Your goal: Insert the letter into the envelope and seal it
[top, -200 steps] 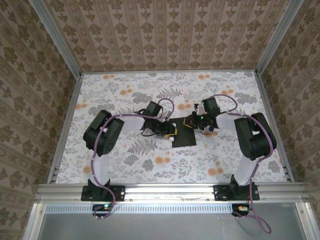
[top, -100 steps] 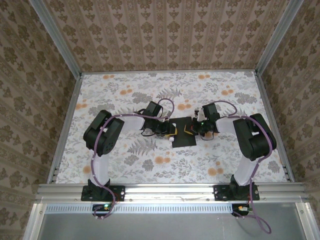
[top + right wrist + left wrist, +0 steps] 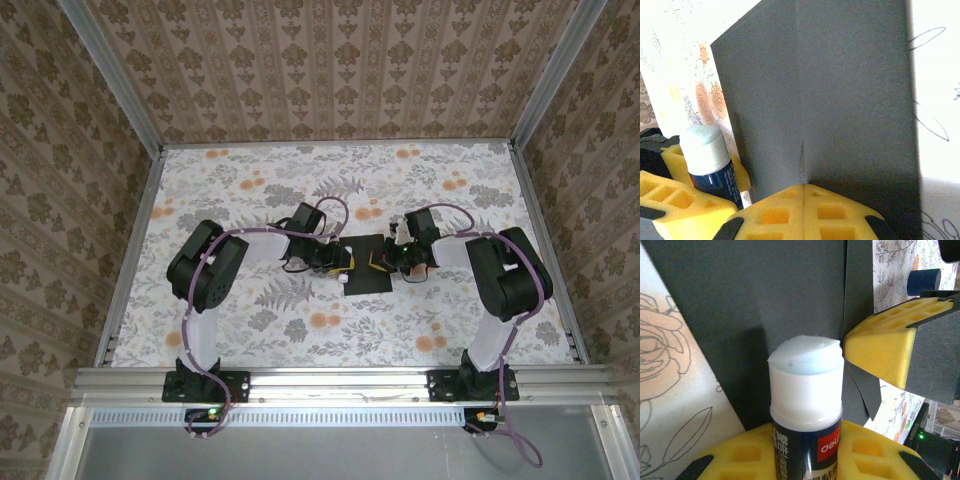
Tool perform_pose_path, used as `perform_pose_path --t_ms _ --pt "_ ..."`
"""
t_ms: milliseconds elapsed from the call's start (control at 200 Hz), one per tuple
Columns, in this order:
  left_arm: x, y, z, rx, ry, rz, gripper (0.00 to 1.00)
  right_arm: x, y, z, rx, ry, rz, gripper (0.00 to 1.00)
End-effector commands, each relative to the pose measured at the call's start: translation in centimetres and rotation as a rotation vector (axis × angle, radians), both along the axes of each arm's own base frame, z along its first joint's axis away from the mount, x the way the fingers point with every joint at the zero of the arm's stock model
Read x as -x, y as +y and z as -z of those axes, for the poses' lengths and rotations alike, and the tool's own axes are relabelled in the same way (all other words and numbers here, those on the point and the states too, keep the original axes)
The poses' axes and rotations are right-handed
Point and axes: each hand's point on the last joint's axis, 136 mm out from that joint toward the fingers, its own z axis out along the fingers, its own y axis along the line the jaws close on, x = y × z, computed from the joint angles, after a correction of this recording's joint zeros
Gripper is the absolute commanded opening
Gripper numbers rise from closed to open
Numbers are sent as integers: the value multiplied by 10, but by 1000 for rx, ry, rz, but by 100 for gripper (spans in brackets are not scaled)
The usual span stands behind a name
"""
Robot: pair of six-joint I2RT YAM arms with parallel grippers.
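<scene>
The pale floral-cloth table (image 3: pixel 250 330) spreads out in front of me, walled in by patterned brown panels. My two black-and-white arms bend inward over it, the left arm (image 3: pixel 205 265) and the right arm (image 3: pixel 505 270), so that my wrists nearly meet near the middle of the table.

Between them lies the flat black rectangular paper envelope (image 3: pixel 366 277), resting flat on the cloth near the table's centre. From my left wrist its dark face (image 3: pixel 765 290) fills most of what I see, with a straight fold line running down it. From my right wrist it (image 3: pixel 840 90) stretches away from my fingertips.

My left gripper (image 3: pixel 338 262) sits at the envelope's left edge. Its yellow foam pads (image 3: pixel 865 445) are drawn in partway, clamped around the body of a white-and-dark-blue plastic glue stick (image 3: pixel 806 390). The tube stands uncapped, its pale bluish glue raised above the collar and pointing at the envelope.

My right gripper (image 3: pixel 382 262) is at the envelope's right side, pads (image 3: pixel 835 215) pressed fully together, their tips against the black paper at the fold. I cannot tell whether any paper is pinched between them.

A small dark-blue cylinder (image 3: pixel 923 281) stands on the cloth beyond the envelope.
</scene>
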Motion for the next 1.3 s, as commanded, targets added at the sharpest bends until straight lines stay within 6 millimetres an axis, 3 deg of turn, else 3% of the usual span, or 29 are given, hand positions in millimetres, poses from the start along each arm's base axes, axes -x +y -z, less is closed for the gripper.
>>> perform_pose_path --t_ms 0,225,355,610,820,995,1150,1295 --pt "3 -5 7 -18 15 14 0 10 -3 -3 17 10 -3 0" --pt "3 -5 10 -20 23 5 0 12 3 -25 -42 -19 -1 0" --pt "3 -5 9 -21 23 2 0 21 3 -25 -42 -7 -4 0" --pt "2 -6 8 -15 22 3 0 39 -2 -7 -26 39 4 0" --pt "3 -6 7 -16 24 4 0 55 -7 23 5 103 0 0" --pt "3 -5 8 -20 23 5 0 59 -8 29 12 113 4 0" --pt "1 -7 6 -14 19 6 0 52 -7 22 7 92 5 0" --pt "-1 -9 2 -7 6 13 0 38 -5 -3 -5 34 5 0"
